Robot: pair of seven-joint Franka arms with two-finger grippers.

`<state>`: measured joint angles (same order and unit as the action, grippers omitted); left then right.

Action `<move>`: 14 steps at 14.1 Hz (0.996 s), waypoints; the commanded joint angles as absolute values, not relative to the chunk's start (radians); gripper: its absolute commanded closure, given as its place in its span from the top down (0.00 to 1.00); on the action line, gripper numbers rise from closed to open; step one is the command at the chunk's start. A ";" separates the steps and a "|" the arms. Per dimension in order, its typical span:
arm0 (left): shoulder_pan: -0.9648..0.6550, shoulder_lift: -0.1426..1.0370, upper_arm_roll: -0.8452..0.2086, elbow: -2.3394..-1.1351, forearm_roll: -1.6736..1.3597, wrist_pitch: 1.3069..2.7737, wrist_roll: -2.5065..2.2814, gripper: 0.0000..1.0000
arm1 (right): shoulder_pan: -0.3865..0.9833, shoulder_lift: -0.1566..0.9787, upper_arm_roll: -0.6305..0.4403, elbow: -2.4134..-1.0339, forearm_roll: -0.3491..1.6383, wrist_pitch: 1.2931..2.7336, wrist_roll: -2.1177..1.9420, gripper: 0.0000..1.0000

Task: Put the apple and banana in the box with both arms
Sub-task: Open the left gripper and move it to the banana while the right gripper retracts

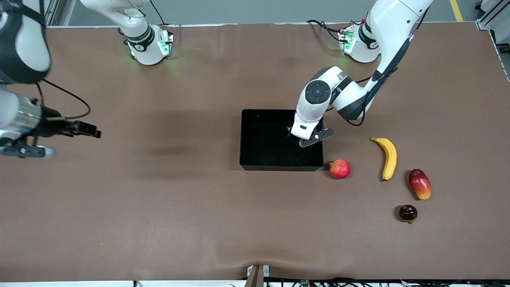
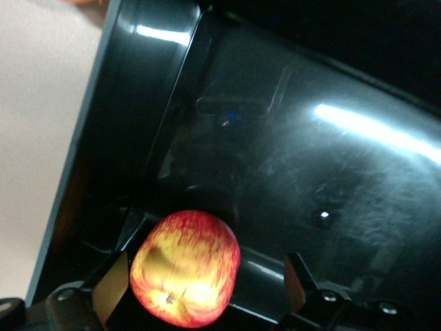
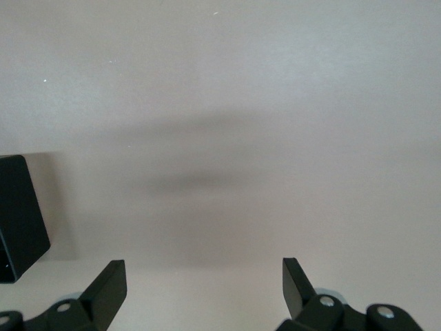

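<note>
We see the left gripper [image 1: 316, 138] low over the box [image 1: 255, 159], at the wall toward the left arm's end of the table. Its fingers are spread wider than the apple [image 2: 186, 269], which sits between them inside the box, against one finger [image 2: 110, 289] and apart from the other. The banana [image 1: 388, 157] lies on the table toward the left arm's end, well apart from the box. A pinkish-red round fruit [image 1: 340, 168] sits just beside the box's corner. A mango [image 1: 420, 183] and a dark fruit [image 1: 408, 213] lie nearer the front camera than the banana. The right gripper [image 3: 203, 276] moves, fingers spread, over bare table near the right arm's end.
</note>
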<state>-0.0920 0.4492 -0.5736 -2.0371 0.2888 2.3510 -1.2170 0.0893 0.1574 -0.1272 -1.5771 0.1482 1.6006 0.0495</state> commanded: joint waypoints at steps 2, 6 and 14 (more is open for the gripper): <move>-0.075 0.390 -0.575 -1.946 0.316 2.222 -1.235 1.00 | 0.075 0.160 -0.110 -1.483 0.089 1.557 0.069 1.00; -0.013 0.383 -0.574 -1.712 0.313 1.924 -1.102 1.00 | 0.081 0.137 -0.089 -1.471 0.074 1.505 0.069 1.00; 0.454 0.333 -0.577 -1.868 0.313 1.975 -0.568 1.00 | -0.055 0.063 0.089 -1.480 -0.006 1.468 0.071 1.00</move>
<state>0.3889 0.3490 -0.5589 -1.7685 0.2987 1.9051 -0.6293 -0.0057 0.0864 0.0504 -1.4700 0.0132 1.4769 0.0672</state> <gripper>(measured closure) 0.000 0.000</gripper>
